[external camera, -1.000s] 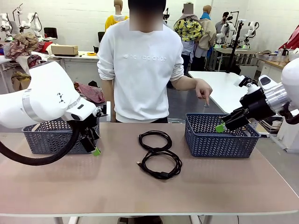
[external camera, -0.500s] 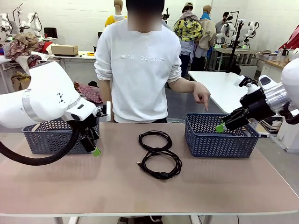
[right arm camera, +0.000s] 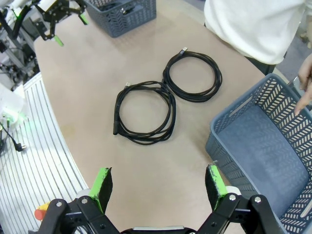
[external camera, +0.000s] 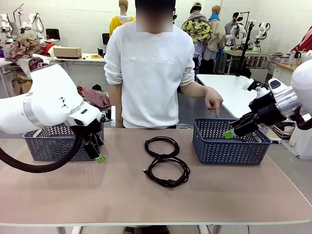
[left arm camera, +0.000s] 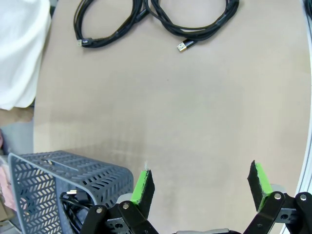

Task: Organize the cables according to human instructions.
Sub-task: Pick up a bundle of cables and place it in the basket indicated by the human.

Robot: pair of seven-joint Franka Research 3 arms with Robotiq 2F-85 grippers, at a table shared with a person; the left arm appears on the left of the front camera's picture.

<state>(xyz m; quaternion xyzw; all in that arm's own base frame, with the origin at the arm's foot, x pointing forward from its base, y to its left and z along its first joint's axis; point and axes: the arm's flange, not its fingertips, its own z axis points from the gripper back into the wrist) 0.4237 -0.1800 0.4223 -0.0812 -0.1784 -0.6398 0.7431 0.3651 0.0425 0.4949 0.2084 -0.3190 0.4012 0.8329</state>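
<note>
cables: two coils on the table, both grippers released

cables lie in the middle of the table (external camera: 146, 204), between the two baskets. the far coil (external camera: 162, 138) is nearer the person and the near coil (external camera: 169, 183) nearer the robot. their rims touch, so together they make a figure eight. both lie flat on the tabletop, apart from either basket. in the left wrist view a metal usb plug (left arm camera: 184, 47) shows at one end of the near coil.

the left basket (external camera: 44, 144) stands at the robot's left end of the table. the left wrist view shows a black cord (left arm camera: 73, 212) inside it. the right basket (external camera: 229, 148) stands towards the right end.

the left gripper (external camera: 97, 155) hangs just in front of the left basket with its fingers pointing down at the tabletop. its jaws are spread wide with nothing between them. the right gripper (external camera: 230, 131) hovers over the right basket, slanted down and towards the middle of the table. its jaws are likewise wide apart and hold nothing. between its green pads (right arm camera: 103, 183) the right wrist view shows bare tabletop.

the person stands at the far side, behind the coils. the person's hand (external camera: 213, 101) is above the far rim of the right basket, index finger pointing down towards it.
</note>
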